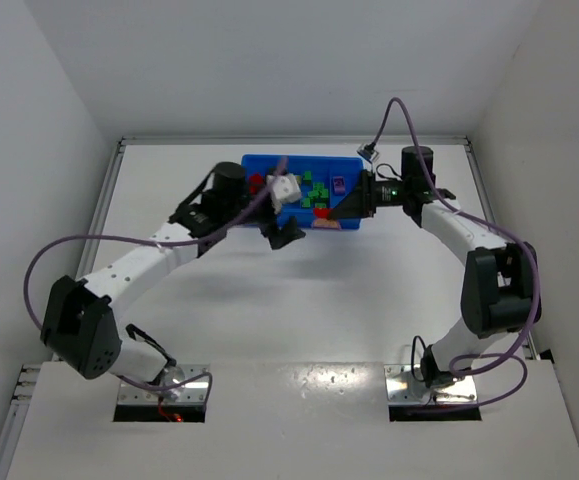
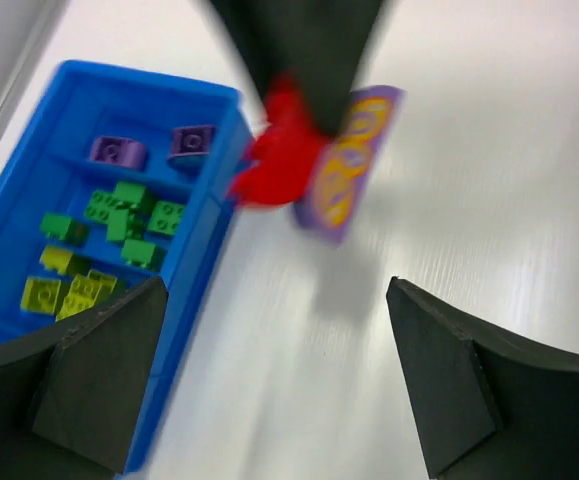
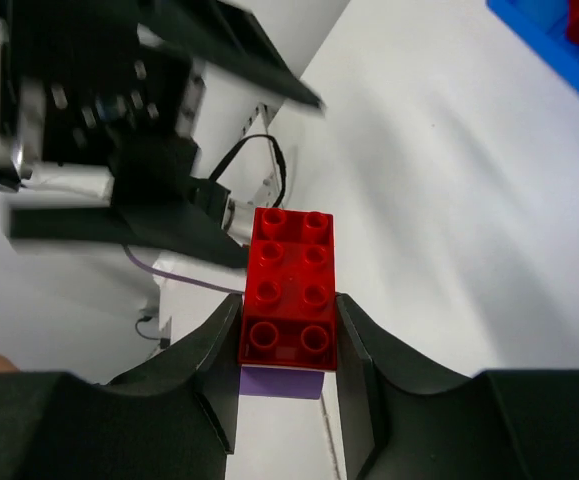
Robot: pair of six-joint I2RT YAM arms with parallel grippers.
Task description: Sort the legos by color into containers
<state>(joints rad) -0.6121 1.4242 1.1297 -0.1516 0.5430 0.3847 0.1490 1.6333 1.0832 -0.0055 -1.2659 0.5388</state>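
We see the right gripper [image 3: 289, 300] clenched on a two-piece stack: one red brick [image 3: 289, 285] on top, two studs wide and four long, and one purple brick [image 3: 280, 382] under it, of which only the near end shows. The stack's long axis runs straight out along the fingers [image 3: 214, 365], away from the wrist, with all eight red studs facing the wrist camera. It is held in the air over the bare white desk [image 1: 299, 300], just beside a long wall of the blue tray [image 2: 209, 225] and not inside any compartment. The left gripper [image 2: 274, 290] is spread wide and holds nothing; it faces the stack, apart from it. In the tray we count two loose purple bricks [image 2: 117, 152] in one compartment, green bricks [image 2: 129, 215] in the next — about five, too blurred to count surely — and yellow bricks [image 2: 64, 290] beside those, three or four. From above, red pieces [image 1: 257, 183] show in the end compartment — their number is unclear.
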